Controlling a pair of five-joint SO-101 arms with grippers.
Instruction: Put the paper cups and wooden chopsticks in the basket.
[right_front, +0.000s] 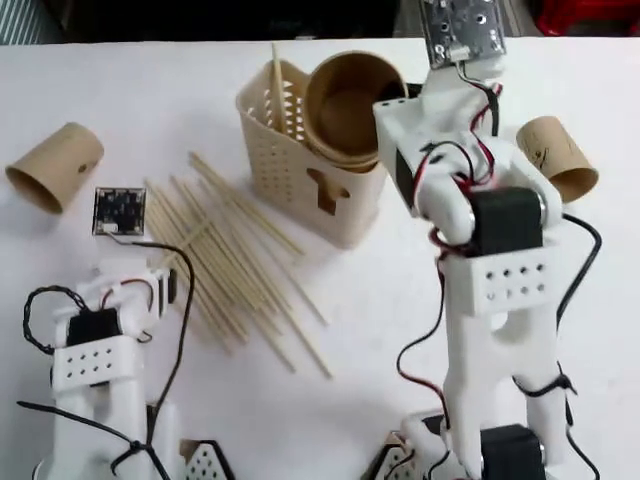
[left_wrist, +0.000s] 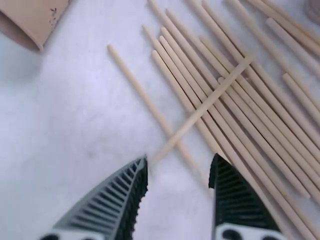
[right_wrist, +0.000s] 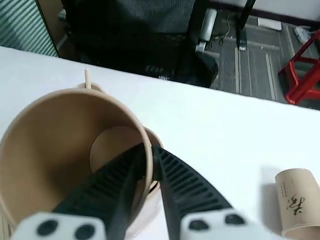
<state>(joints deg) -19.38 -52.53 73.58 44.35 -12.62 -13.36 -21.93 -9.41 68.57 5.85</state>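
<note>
near the table's left edge a paper cup (right_front: 55, 165) lies on its side, light and easily crushed, probably best pinched at the rim. the left gripper (left_wrist: 180, 162) hangs wide open and empty over the loose chopsticks (right_front: 235, 275) strewn toward the table's middle; thin, stiff and likely to roll, they want a grip across mid-length. the basket (right_front: 268, 165) stands near the far edge, and over it the right gripper (right_wrist: 150, 150) is closed on a second cup (right_front: 350, 100), pinching its wall. a third cup (right_front: 557, 155) lies by the right edge.
</note>
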